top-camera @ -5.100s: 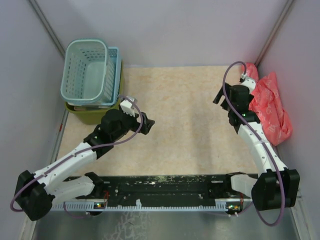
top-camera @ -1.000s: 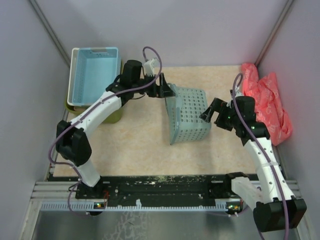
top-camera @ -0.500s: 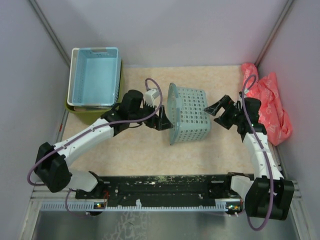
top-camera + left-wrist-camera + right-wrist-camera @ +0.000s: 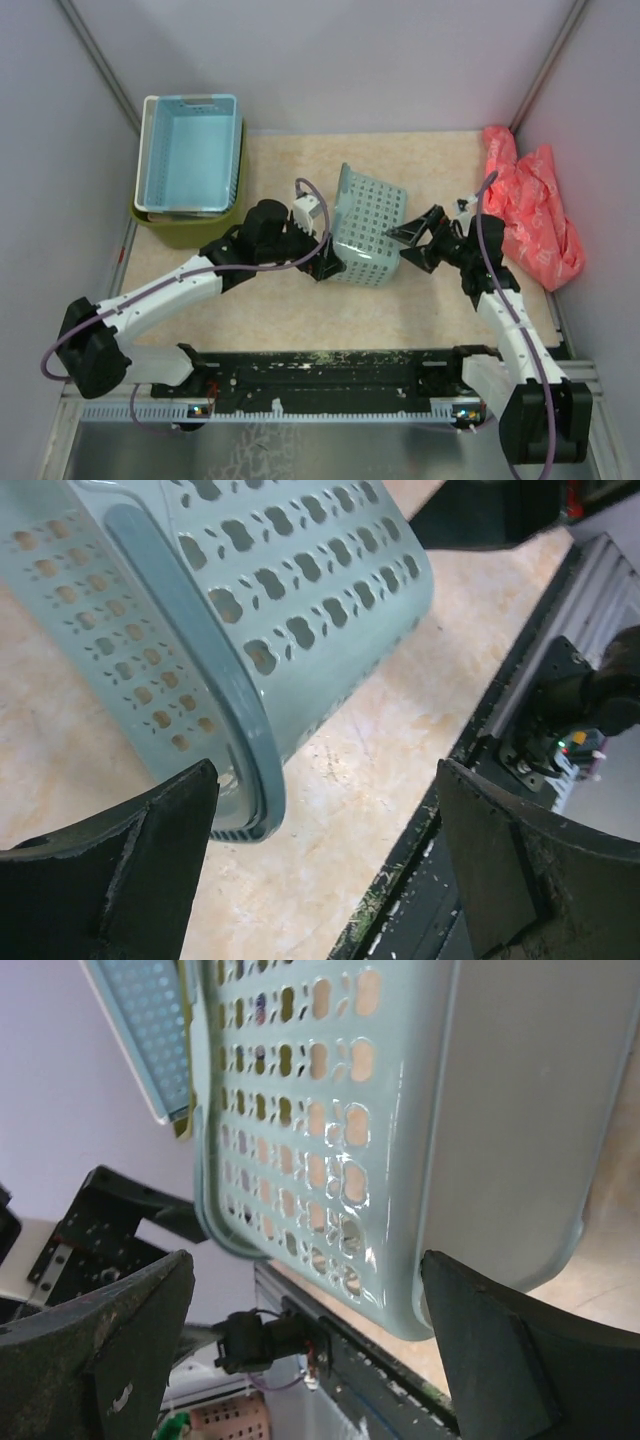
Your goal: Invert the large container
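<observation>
The green tub (image 4: 182,232) stands upright, left of and behind the tilted basket (image 4: 370,238), with a blue tray (image 4: 190,150) nested inside it. The left gripper (image 4: 323,258), spread around the basket's rim, is on the side facing the tub. The right gripper (image 4: 408,240), also spread, is at the basket's far side. The left arm looks better placed.

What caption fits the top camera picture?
Left arm and right arm flank a tilted teal basket; olive-green tub sits back left under a blue tray.

teal basket (image 4: 370,235) tilted between left hand (image 4: 325,262), right hand (image 4: 403,247) | olive tub (image 4: 190,232) under tray (image 4: 144,160)
</observation>
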You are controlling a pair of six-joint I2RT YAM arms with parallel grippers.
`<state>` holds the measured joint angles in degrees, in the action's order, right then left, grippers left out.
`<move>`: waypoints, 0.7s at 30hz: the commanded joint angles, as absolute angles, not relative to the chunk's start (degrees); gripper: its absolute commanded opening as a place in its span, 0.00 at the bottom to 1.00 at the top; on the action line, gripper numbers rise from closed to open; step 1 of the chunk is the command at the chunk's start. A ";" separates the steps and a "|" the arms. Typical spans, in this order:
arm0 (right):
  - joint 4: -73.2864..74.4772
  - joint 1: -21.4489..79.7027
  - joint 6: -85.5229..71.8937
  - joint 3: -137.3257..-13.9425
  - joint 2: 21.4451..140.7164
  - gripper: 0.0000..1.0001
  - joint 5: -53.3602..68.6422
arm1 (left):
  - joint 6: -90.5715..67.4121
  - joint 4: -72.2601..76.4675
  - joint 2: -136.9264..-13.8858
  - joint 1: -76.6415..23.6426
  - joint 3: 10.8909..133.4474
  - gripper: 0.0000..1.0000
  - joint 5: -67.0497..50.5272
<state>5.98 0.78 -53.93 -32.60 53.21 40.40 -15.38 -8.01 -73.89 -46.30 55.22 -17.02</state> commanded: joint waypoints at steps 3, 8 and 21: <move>-7.51 4.80 -66.78 -30.21 49.20 0.96 44.26 | -13.05 -10.59 -69.66 -46.39 53.05 0.93 0.07; 10.09 4.83 -52.34 -38.90 53.84 0.95 37.11 | -10.09 -10.41 -68.65 -45.43 52.08 0.72 4.47; 5.00 -3.19 -52.54 -41.20 64.04 0.94 31.02 | -13.53 -7.48 -70.68 -42.08 50.86 0.29 5.33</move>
<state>12.58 0.78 -49.76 -42.72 62.08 29.56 -12.03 -10.13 -69.95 -43.24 51.79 5.19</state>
